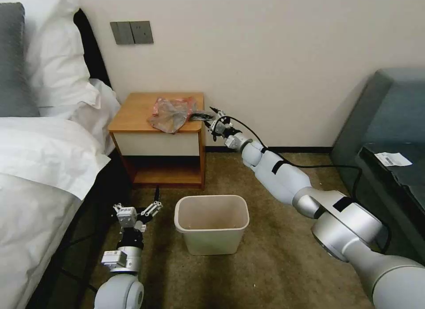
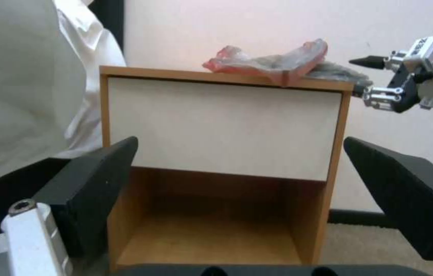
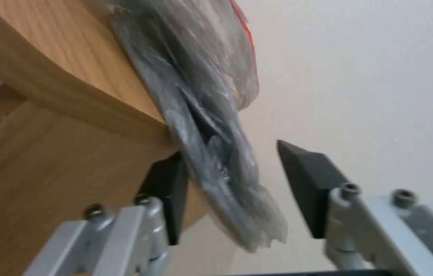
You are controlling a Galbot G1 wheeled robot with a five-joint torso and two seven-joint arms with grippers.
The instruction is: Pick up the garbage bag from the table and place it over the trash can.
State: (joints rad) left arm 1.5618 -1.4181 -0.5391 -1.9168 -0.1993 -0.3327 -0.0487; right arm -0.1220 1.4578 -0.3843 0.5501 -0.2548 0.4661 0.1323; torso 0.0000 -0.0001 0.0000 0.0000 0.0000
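You have the right gripper [image 1: 211, 117] at the table's [image 1: 133, 116] right edge, jaws apart around the garbage bag's [image 1: 170, 114] overhanging grey tail. The left gripper [image 1: 148, 208] hangs spread wide, low before the table, beside the trash can [image 1: 211, 223]

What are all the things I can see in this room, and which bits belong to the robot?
garbage bag: one, translucent grey with a red-pink band, crumpled on the table top, one end hanging over its edge nearest the right gripper
table: one, orange-brown wood with a white drawer front, against the wall beside the bed
trash can: one, cream-white, on the carpet in front of the table
bed: one, white linen and pillows, on the robot's left
wall switches: two, grey, above the table
sofa: one, blue-grey, on the robot's right
left gripper: open, low near the trash can
right gripper: open, fingers either side of the bag's hanging end
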